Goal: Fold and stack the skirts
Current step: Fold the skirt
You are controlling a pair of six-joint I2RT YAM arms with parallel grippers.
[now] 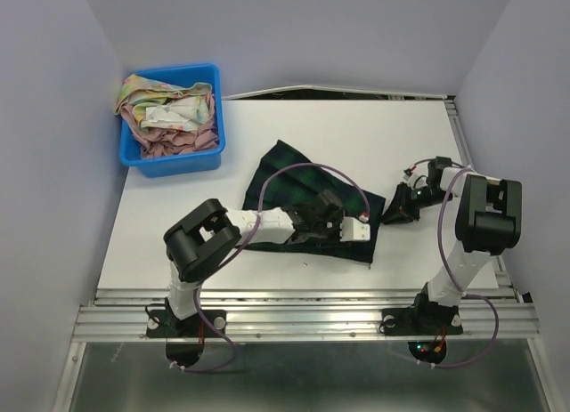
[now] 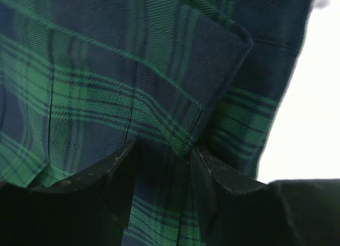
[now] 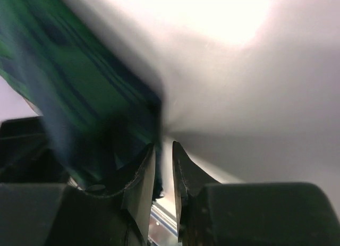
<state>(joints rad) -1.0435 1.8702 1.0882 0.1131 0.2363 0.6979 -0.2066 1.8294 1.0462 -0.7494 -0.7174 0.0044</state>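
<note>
Left gripper (image 2: pixel 162 153) jaws apart, set astride a pleat of the plaid skirt (image 1: pixel 285 167), which is spread mid-table. Right gripper (image 3: pixel 163 161) jaws nearly together beside its hem; a hold cannot be confirmed. Risk: pleats bunched if only one layer is caught.

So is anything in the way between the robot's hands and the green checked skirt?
No, nothing visible. The left gripper is down on the plaid skirt, with cloth between its fingers. The right gripper sits right at the skirt's right edge, with no other thing between them.
</note>
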